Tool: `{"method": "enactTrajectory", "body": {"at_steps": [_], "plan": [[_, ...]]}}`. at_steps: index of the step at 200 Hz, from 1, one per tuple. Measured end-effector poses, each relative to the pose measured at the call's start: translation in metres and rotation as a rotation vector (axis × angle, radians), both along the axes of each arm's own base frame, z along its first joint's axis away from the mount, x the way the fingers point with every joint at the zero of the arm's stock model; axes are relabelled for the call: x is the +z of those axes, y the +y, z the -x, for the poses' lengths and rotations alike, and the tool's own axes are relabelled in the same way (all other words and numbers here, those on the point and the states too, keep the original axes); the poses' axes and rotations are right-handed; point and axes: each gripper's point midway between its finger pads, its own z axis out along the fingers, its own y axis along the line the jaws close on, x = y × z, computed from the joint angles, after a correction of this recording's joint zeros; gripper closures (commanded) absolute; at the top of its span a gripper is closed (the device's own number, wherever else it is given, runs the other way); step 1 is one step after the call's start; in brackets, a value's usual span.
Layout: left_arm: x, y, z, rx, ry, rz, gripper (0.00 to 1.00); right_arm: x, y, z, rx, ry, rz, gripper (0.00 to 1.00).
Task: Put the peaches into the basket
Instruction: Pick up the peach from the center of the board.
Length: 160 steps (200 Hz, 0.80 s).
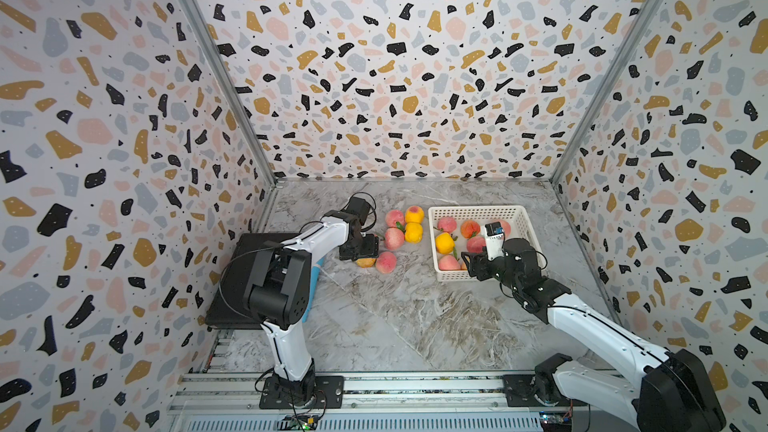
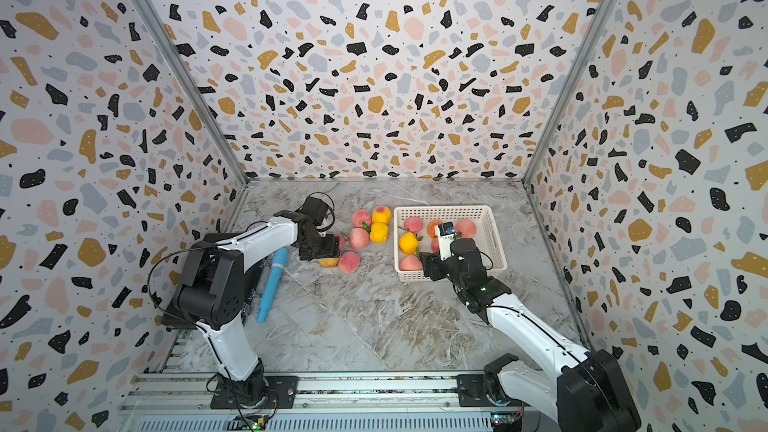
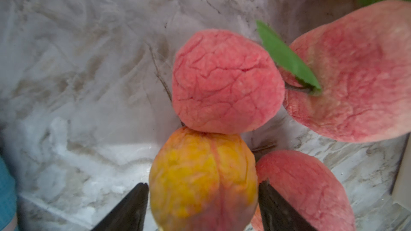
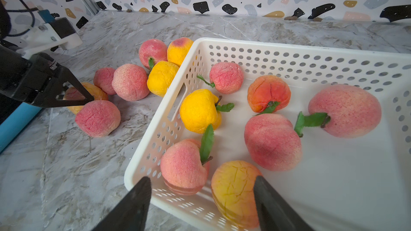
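Marble tabletop [image 1: 395, 317], left gripper [image 3: 203, 183] pinching yellow-orange peach [image 3: 200, 165]

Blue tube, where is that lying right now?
In a top view the blue tube lies flat on the table at the robot's left, between the black box and the loose peaches.

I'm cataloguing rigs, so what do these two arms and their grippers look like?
The left arm and right arm have white shells, black joints and thin black cables looping outside. The left gripper and right gripper are black with tapered, wedge-shaped fingers. A white mount with a small blue part sits at each wrist.
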Motion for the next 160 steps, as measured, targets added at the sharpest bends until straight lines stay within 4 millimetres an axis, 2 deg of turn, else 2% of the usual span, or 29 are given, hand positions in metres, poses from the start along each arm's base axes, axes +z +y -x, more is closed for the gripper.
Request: {"method": "enactTrajectory", "body": {"at_steps": [37,64,83,118,132,160], "plan": [[0.001,0.001,-0.003,0.004,-0.015,-0.004,0.44,0.0,-0.002,-0.001,-0.01,-0.001,0.006,0.26],[0.014,0.003,-0.002,0.001,-0.044,-0.008,0.46,-0.001,-0.003,-0.001,-0.017,0.0,0.01,0.27],[0.04,0.005,0.001,-0.003,-0.101,0.004,0.46,-0.002,-0.005,-0.002,-0.026,0.0,0.016,0.28],[0.111,0.0,0.01,-0.049,-0.272,0.044,0.46,-0.003,-0.009,-0.003,-0.052,0.003,0.029,0.28],[0.135,-0.015,0.014,-0.102,-0.328,0.059,0.46,-0.005,-0.013,-0.004,-0.075,0.006,0.036,0.27],[0.173,-0.07,0.013,-0.25,-0.428,0.104,0.46,-0.006,-0.024,-0.007,-0.138,0.005,0.054,0.24]]}}
